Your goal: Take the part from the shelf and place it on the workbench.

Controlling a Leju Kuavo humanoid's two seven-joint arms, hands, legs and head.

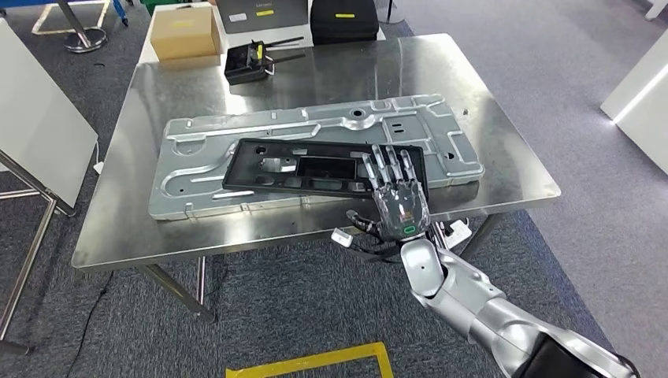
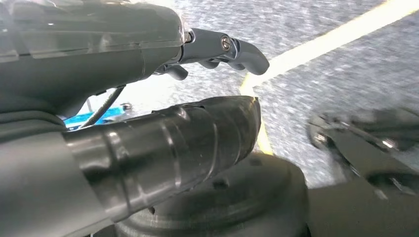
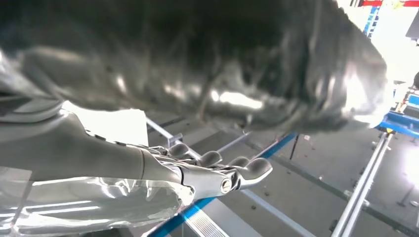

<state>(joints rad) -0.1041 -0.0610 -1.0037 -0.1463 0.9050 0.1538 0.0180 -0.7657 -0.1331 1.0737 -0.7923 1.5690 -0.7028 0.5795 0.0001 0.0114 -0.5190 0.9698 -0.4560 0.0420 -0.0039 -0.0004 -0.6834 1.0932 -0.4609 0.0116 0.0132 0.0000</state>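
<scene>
Head view. The black plastic part — a long, flat frame with rectangular cut-outs — lies on the large stamped metal panel, which in turn rests on the steel workbench. The part sits slightly askew across the panel's near half, well inside the bench edges.

The right hand reaches in from below with fingers extended and spread, lying flat over the part's right end. Whether the fingertips press on the plastic or float just above it cannot be told; nothing is clasped between thumb and fingers, so the hand reads as released. In the right wrist view the fingers likewise appear stretched out with nothing between them.

The left hand appears in the left wrist view above grey carpet and a yellow floor line — fingers extended, holding nothing.

At the far edge of the bench stand a cardboard box and a small black device.

Judged progress: the part is on the bench, so placement looks essentially complete. Withdrawing the right arm appears to be all that is left.
</scene>
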